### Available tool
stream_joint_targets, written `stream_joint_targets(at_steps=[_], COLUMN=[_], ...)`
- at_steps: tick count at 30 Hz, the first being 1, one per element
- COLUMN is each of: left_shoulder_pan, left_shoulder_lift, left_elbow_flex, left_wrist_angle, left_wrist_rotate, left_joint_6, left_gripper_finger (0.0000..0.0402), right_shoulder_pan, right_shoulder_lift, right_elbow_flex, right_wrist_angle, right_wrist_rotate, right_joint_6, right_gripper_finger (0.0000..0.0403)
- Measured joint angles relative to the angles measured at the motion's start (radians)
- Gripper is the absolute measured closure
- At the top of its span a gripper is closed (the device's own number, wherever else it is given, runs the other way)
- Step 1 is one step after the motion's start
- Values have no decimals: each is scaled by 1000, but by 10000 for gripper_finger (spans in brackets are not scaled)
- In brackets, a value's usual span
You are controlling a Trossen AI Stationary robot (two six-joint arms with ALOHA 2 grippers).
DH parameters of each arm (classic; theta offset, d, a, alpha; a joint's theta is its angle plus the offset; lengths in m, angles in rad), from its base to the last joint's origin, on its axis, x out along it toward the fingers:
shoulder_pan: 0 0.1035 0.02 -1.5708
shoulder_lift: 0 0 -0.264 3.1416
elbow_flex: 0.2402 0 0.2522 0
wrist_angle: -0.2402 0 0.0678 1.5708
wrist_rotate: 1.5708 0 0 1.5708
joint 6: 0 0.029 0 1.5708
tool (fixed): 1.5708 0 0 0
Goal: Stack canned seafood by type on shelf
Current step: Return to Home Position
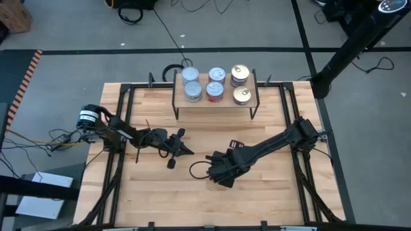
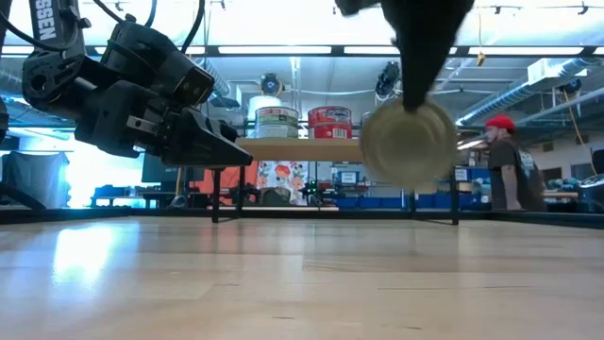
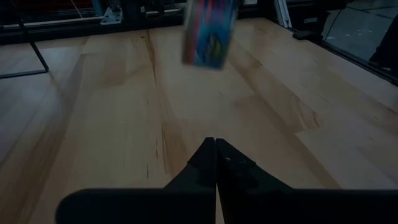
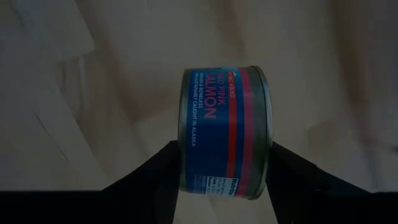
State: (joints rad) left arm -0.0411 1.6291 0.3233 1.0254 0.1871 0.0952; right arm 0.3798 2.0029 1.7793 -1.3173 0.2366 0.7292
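Right gripper (image 1: 219, 172) fingers clamp pink salmon can (image 4: 224, 134) across flat ends, above mid tabletop (image 1: 160, 192), well apart from shelf (image 1: 227, 101). Tin stiff, likely slick; lip helps hold. Left gripper (image 3: 216, 146) fingers closed, empty, nearby.

We see a smooth, pale wood surface (image 1: 167, 199) with a soft sheen; the shelf (image 1: 228, 101) is like wood on thin black metal legs. Its tins (image 1: 217, 75) show shiny metal tops; the salmon tin (image 4: 225, 132) has a glossy label.
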Motion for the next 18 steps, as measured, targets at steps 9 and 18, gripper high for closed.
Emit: stream_joint_targets(at_steps=[9, 18], left_shoulder_pan=[0, 0], left_shoulder_lift=[0, 0], left_elbow_flex=[0, 1], left_wrist_angle=[1, -1], left_wrist_rotate=[0, 0], left_joint_6=[0, 1], left_gripper_finger=[398, 398], right_shoulder_pan=[6, -35], right_shoulder_lift=[-13, -24], right_elbow_flex=[208, 222], right_wrist_angle=[-249, -253], right_wrist_rotate=[321, 570], right_joint_6=[-99, -321], right_gripper_finger=[203, 203])
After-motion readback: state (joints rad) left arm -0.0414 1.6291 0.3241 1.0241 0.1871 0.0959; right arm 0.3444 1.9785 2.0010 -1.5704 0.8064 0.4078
